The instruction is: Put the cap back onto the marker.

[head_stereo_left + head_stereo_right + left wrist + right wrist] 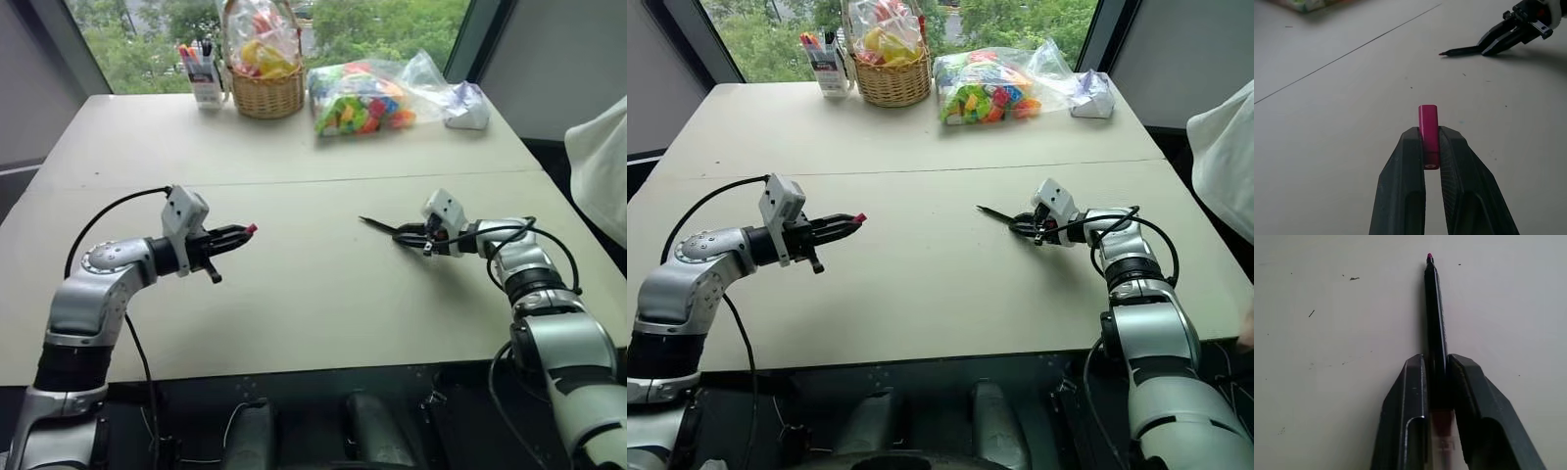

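Left arm: we see it bent over the counter (294, 323), the left gripper (240, 233) lifted clear of the surface and aimed toward the right side.
Left jaws: pinching the cap (1428, 134), which pokes out past the fingertips.
Right arm: we find it reaching low, the right gripper (404, 235) down at the counter and angled to the left.
Right jaws: closing on the rear of the marker (1435, 323).
Cap: small, glossy red, a short cylinder.
Marker: thin and black with a pinkish-red tip, lying along the counter, well apart from the cap.
Around: we spot a wicker basket (266, 96), a pen holder (203, 70) and a bag of coloured pieces (361, 98) at the far edge.
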{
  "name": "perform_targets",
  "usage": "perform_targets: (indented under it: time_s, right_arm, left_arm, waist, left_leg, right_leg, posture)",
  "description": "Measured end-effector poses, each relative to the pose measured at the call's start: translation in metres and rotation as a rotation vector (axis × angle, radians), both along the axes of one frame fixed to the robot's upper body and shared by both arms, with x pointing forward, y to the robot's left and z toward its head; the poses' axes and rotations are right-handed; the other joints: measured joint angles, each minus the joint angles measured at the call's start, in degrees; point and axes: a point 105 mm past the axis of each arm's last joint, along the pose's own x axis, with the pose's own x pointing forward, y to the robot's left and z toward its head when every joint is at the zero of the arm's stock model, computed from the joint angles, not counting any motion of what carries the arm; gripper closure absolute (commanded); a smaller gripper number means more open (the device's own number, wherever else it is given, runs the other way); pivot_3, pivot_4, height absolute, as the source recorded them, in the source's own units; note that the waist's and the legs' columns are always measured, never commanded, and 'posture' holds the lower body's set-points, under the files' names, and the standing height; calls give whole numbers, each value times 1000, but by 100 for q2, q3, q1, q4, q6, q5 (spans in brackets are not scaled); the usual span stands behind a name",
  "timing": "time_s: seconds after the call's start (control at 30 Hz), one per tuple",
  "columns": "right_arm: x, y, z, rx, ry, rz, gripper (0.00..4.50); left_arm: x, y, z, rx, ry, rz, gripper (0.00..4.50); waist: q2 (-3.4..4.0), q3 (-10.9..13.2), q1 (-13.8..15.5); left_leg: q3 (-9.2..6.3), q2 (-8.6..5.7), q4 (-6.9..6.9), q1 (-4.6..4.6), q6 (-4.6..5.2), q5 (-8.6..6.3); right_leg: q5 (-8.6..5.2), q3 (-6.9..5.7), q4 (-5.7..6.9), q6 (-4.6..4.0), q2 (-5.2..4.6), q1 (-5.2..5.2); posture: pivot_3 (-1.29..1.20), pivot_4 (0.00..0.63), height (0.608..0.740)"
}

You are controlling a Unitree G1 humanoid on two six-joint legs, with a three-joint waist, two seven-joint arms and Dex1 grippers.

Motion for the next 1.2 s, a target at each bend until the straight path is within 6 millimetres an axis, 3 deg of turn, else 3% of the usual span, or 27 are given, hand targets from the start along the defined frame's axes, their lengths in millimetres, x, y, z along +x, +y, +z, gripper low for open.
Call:
perform_targets:
  time_s: [0.33,0.63,0.9,1.2]
  right_arm:
    - [0,5,5,-36,-40,51,4465]
    - [-12,28,65,-226,-301,310,4465]
    - [-31,47,69,-327,-326,433,4465]
    - [-41,62,66,-359,-330,490,4465]
  left_arm:
    - [-3,-16,6,21,-28,-146,4500]
    - [9,-33,1,103,-86,-323,4500]
    - [21,-41,0,146,-146,-399,4500]
    - [21,-46,1,183,-187,-445,4500]
  waist:
    - [5,3,-35]
    - [26,16,-29]
    - [26,16,-24]
    - [26,16,-19]
  left_leg:
    - [1,-2,-1,0,0,0]
    - [0,-2,-1,-2,0,0]
    - [1,-4,0,-3,1,-1]
    - [0,-3,1,-4,2,-1]
  right_leg:
    - [0,1,0,0,0,0]
    - [0,-1,2,1,2,-4]
    - [0,0,2,1,1,-5]
    - [0,0,2,1,2,-6]
  posture:
    - [0,150,740]
    - [0,150,740]
    - [0,150,740]
    - [0,150,740]
